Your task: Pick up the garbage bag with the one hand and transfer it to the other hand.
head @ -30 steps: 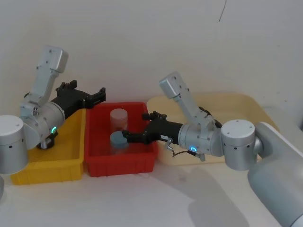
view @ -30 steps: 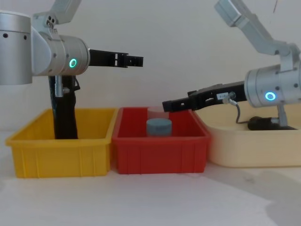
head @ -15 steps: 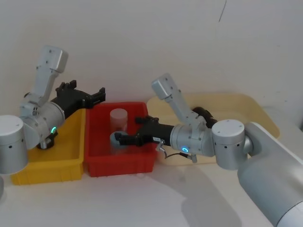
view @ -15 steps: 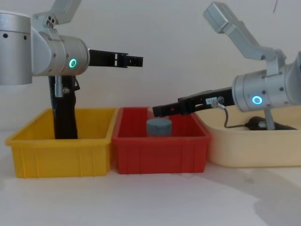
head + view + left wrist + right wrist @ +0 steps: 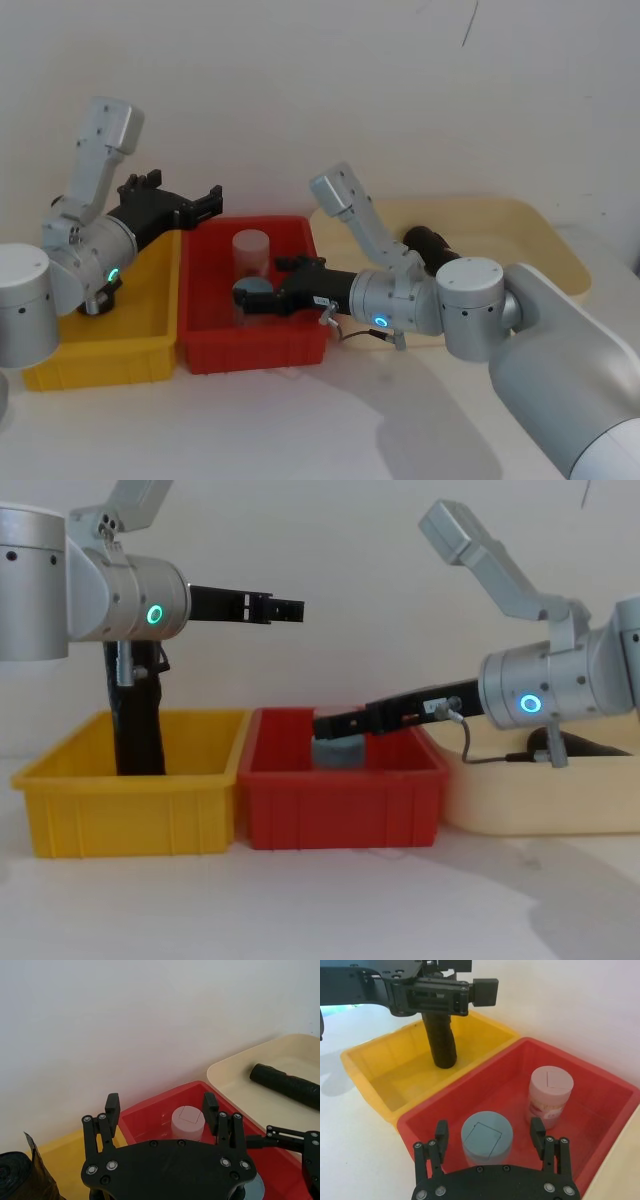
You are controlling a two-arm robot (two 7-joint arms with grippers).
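At far left, in yellow bin (image 5: 130, 805): garbage bag (image 5: 137, 720) upright, ungripped. Above it, left gripper (image 5: 268, 608) spread open, idle. Right gripper (image 5: 491, 1142) open over grey jar (image 5: 486, 1139) in red bin (image 5: 255, 350), off-target; should retarget bag.

garbage bag (image 5: 137, 723) | black roll | upright | in yellow bin (image 5: 130, 805)

Yellow bin (image 5: 100, 345), lower left of head view: smooth plastic, slight gloss. Red bin (image 5: 256, 345), centre: same glossy moulded plastic. Cream tray (image 5: 520, 225), right: smooth, matt-satin plastic. Garbage bag (image 5: 440, 1040), upper left of right wrist view: crinkled black plastic, dull sheen. Arm shells: brushed silver metal look. Grippers: matt black.
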